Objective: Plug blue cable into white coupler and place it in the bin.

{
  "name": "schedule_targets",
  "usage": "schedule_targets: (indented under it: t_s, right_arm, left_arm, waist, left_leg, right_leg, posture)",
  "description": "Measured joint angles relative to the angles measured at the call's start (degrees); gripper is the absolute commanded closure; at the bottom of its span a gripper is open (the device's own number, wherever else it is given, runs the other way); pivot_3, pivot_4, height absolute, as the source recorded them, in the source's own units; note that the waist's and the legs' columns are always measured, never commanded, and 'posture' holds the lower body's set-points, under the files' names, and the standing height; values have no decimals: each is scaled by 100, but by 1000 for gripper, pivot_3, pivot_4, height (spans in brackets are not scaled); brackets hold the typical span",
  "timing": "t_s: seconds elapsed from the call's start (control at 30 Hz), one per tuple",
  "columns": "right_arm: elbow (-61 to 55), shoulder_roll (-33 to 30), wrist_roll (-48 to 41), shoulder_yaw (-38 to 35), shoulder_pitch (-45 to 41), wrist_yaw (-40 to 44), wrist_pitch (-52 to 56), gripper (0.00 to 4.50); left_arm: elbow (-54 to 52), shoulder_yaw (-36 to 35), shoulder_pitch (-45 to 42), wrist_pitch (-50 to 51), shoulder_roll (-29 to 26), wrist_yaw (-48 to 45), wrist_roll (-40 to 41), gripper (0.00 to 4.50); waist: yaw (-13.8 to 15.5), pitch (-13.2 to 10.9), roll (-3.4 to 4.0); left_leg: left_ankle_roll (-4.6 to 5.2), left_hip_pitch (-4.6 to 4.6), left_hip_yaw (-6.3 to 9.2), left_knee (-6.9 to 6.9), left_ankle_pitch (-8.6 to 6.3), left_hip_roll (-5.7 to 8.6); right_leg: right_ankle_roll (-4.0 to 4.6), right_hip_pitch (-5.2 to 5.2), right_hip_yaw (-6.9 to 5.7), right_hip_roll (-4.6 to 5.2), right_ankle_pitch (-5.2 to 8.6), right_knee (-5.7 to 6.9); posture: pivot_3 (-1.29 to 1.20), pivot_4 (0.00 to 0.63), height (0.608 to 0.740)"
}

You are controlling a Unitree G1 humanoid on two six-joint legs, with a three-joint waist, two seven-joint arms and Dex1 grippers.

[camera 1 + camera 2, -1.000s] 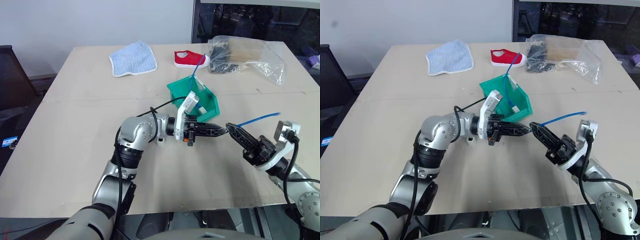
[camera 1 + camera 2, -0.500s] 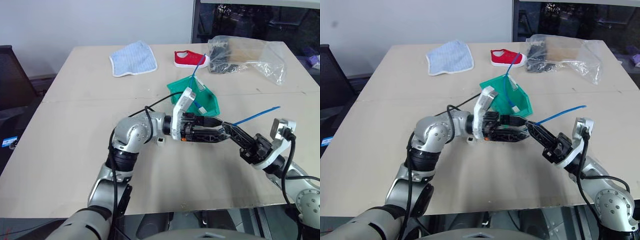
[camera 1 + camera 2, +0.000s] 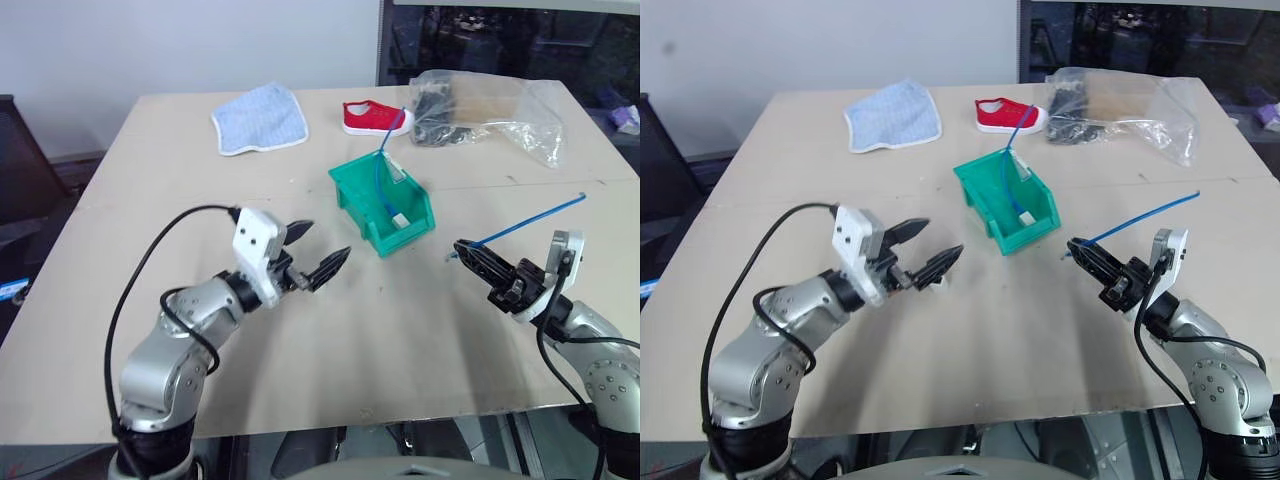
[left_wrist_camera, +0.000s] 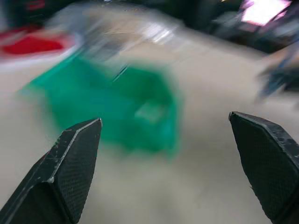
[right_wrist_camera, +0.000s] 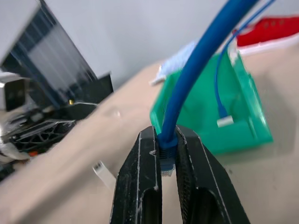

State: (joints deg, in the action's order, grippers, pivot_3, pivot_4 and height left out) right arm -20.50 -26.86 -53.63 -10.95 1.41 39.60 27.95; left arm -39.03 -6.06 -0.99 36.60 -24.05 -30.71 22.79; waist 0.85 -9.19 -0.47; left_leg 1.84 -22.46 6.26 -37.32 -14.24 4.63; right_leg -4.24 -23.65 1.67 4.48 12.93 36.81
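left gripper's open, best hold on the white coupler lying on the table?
Pinch the white coupler across its two longer sides, coming straight down: it lies flat on the table beside the left gripper's lower fingertip, so only top and sides are reachable. Socket end can't be made out; leave both ends uncovered.

The head's two eyes looked forward and down over the table (image 3: 150, 300) — both wrist cameras sat low and close, sharing the bin (image 3: 372, 205) at twelve o'clock.
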Motion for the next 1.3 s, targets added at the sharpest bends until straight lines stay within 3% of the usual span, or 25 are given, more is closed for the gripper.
schedule_targets:
  t_s: [0.2, 0.43, 0.7, 1.0, 1.1, 1.3]
  right_arm:
    - [93, 104, 189, 150, -97, 138, -16, 4500]
    - [97, -13, 208, 120, -208, 144, 112, 4500]
    - [-149, -330, 1, -131, -43, 94, 480, 4500]
    - [-222, -409, -97, -256, 63, 43, 683, 4500]
    - [-221, -409, -95, -261, 62, 41, 684, 4500]
    - [-221, -399, -67, -261, 68, 38, 679, 4500]
  left_arm:
    - [62, 784, 1374, -928, 140, 392, -933, 28]
    - [818, 1217, 1332, -1842, 141, 610, -1709, 28]
    - [1479, 1746, 1524, -2513, 760, 1022, -2154, 28]
    - [1955, 1812, 1261, -2885, 1320, 1480, -2390, 28]
    - [2069, 1814, 1210, -3003, 1423, 1592, -2446, 870]
    - [2165, 1796, 1109, -3004, 1565, 1760, -2544, 3456]
  waist:
    - [19, 3, 2]
    - [0, 6, 6]
    - [12, 6, 7]
    - [13, 14, 15]
    - [15, 18, 19]
    - [14, 21, 21]
  left_leg:
    - [25, 3, -8, -4, -14, 6]
    - [25, 2, -2, -2, -15, 2]
    - [27, -2, -1, -4, -15, 3]
    - [28, -1, -2, -6, -15, 5]
    - [28, -1, -2, -6, -15, 5]
    - [28, 0, -1, -8, -14, 6]
  right_leg:
    - [0, 9, -4, 16, 1, -4]
    - [0, 7, -11, 10, 1, -5]
    - [-1, 8, -15, 20, 1, -7]
    - [-3, 10, -18, 8, 1, -6]
    - [-3, 11, -19, 8, 1, -6]
    - [-3, 12, -20, 2, 1, -5]
  posture:
    - [0, 150, 740]
    - [0, 150, 740]
    - [0, 150, 740]
    - [0, 150, 740]
    - [0, 150, 740]
    - [0, 150, 740]
